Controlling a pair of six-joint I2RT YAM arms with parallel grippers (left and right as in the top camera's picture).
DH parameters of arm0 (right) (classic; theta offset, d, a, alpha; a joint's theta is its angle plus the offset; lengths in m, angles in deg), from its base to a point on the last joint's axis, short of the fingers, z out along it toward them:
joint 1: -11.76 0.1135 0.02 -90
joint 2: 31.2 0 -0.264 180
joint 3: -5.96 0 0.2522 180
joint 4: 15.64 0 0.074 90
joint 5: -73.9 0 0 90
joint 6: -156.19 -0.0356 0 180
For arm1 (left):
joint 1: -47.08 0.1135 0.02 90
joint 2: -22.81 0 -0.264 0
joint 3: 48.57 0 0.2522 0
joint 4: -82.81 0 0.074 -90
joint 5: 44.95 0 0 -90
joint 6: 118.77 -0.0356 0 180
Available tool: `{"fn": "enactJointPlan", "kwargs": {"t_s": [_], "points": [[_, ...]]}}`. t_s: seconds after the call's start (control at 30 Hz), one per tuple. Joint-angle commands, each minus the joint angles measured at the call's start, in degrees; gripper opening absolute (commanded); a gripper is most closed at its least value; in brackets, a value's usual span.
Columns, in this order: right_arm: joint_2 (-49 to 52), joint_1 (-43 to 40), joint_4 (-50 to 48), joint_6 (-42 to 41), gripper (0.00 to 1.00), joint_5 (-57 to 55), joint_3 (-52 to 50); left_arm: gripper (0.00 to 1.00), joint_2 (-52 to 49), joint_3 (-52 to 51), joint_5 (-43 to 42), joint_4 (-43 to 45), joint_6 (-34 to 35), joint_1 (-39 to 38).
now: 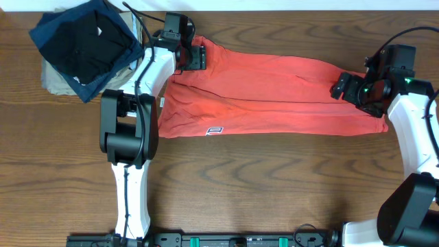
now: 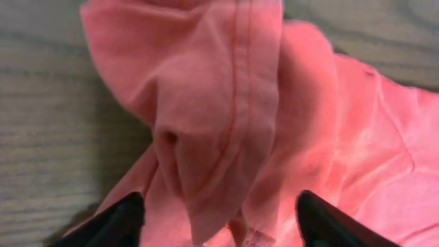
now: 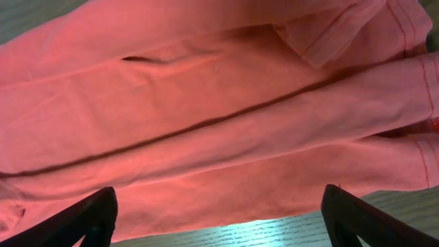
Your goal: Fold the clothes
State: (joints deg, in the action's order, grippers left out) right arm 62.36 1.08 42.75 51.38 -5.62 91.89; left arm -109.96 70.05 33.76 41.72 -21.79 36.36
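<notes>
Where the desk [image 1: 274, 178] reaches its far-left corner, I see a black and navy pile [image 1: 86, 41]. Just beside it, the left hand [image 1: 194, 55] sits at the left end of the coral-red T-shirt [image 1: 274, 92], fingers spread apart, bunched fabric before them. The T-shirt lies stretched lengthwise across the desk. Over its right end, the right hand [image 1: 345, 86] is spread apart too.

A coral-red soft cotton T-shirt [image 1: 274, 96] lies stretched near the far edge of the brown wooden table [image 1: 274, 185], the left gripper [image 1: 197, 57] at one end and the right gripper [image 1: 340, 88] at the other.
</notes>
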Motion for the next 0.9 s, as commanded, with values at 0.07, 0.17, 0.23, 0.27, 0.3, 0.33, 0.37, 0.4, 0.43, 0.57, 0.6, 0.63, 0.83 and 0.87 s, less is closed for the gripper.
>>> {"fn": "enactJointPlan", "kwargs": {"t_s": [0.07, 0.17, 0.23, 0.27, 0.3, 0.33, 0.37, 0.4, 0.43, 0.57, 0.6, 0.63, 0.83, 0.87], "points": [[-0.6, 0.6, -0.1, 0.7, 0.91, -2.8, 1.2, 0.47, -0.2, 0.5, -0.3, 1.4, -0.4, 0.1], [-0.6, 0.6, -0.1, 0.7, 0.91, -2.8, 1.2, 0.40, -0.2, 0.5, -0.3, 1.7, -0.4, 0.1], [-0.6, 0.6, -0.1, 0.7, 0.91, -2.8, 1.2, 0.40, -0.2, 0.5, -0.3, 1.7, -0.4, 0.1], [-0.6, 0.6, -0.1, 0.6, 0.91, -2.8, 1.2, 0.38, -0.2, 0.5, -0.3, 1.7, -0.4, 0.1], [-0.6, 0.6, -0.1, 0.7, 0.91, -2.8, 1.2, 0.32, -0.2, 0.5, -0.3, 1.7, -0.4, 0.1], [-0.6, 0.6, -0.1, 0.7, 0.91, -2.8, 1.2, 0.27, -0.2, 0.4, -0.3, 1.7, -0.4, 0.1], [-0.6, 0.6, -0.1, 0.6, 0.91, -2.8, 1.2, 0.23, -0.2, 0.4, -0.3, 1.7, -0.4, 0.1], [-0.6, 0.6, -0.1, 0.5, 0.90, -2.8, 1.2, 0.20, -0.2, 0.4, -0.3, 1.7, -0.4, 0.1], [-0.6, 0.6, -0.1, 0.5, 0.90, -2.8, 1.2, 0.14, -0.2, 0.4, -0.3, 1.7, -0.6, 0.1], [-0.6, 0.6, -0.6, 0.5, 0.85, -2.8, 1.2, 0.06, 0.1, 0.4, -0.1, 1.2, -1.4, 0.1], [-0.6, 0.6, -1.0, 0.5, 0.82, -2.9, 1.2, 0.06, 0.5, 0.4, 0.0, 0.5, -1.5, 0.1], [-0.6, 0.6, -1.7, 0.5, 0.81, -3.3, 1.2, 0.06, 1.0, 0.4, 0.2, -0.3, -1.7, 0.1], [0.2, 0.1, -8.2, 0.0, 0.68, -6.6, 1.2, 0.06, 6.5, 0.4, 0.3, -3.0, -2.1, 0.1], [0.6, 0.1, -9.4, 0.0, 0.66, -7.0, 1.2, 0.06, 7.7, 0.4, 0.3, -3.5, -2.1, 0.1]]}}
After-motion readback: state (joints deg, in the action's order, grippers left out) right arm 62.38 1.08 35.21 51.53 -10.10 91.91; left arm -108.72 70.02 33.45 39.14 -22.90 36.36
